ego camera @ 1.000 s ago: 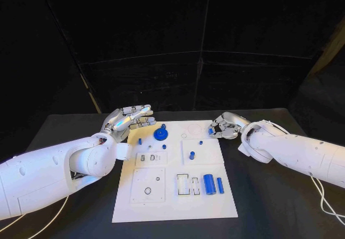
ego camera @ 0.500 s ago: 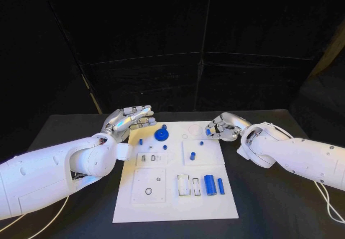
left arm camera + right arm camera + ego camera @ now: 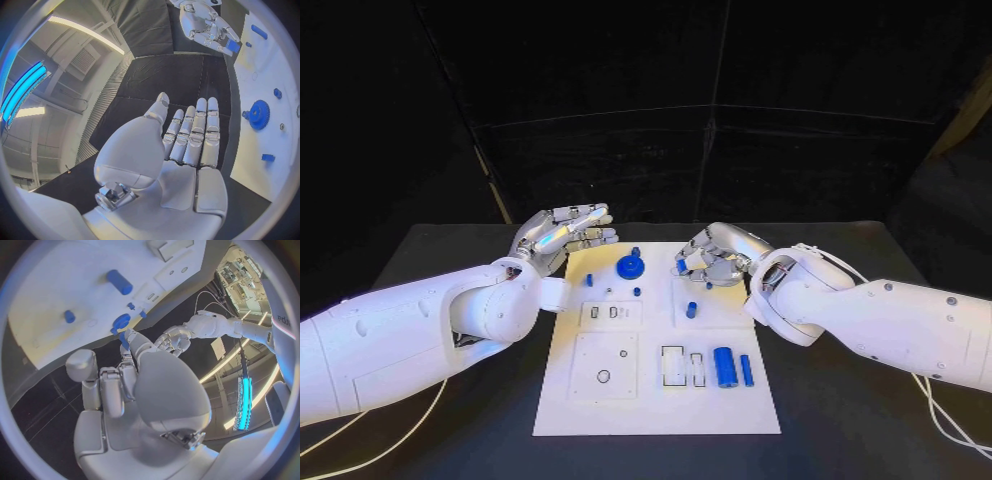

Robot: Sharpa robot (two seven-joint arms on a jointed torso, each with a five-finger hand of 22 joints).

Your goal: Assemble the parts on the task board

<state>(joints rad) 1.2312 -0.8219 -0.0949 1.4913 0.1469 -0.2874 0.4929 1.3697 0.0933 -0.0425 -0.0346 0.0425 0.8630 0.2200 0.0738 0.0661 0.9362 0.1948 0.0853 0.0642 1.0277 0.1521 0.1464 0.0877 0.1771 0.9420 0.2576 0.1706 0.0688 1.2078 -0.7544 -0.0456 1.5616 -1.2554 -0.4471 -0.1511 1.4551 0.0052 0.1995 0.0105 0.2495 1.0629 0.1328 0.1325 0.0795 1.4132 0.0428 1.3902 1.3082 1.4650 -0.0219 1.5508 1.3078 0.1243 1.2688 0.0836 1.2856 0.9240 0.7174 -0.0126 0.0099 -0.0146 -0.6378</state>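
Observation:
The white task board (image 3: 661,400) lies in the middle of the black table. A blue gear (image 3: 630,266) stands at its far end, with small blue pegs (image 3: 604,292) close by. My right hand (image 3: 711,265) hovers over the board's far end, just right of the gear, pinching a small blue part (image 3: 682,266) at its fingertips. That part (image 3: 232,46) also shows in the left wrist view, and in the right wrist view as a blue tip (image 3: 125,337). My left hand (image 3: 567,235) is off the board's far left corner, fingers straight and apart, holding nothing.
A thick blue cylinder (image 3: 724,367) and a thin blue bar (image 3: 746,369) lie in the board's near right part, beside rectangular slots (image 3: 671,364). A short blue peg (image 3: 691,310) stands mid-board. Black table (image 3: 877,440) surrounds the board.
My right hand has moved left from the board's far right corner to over its far end, carrying the small blue part toward the gear. The left hand has stayed put.

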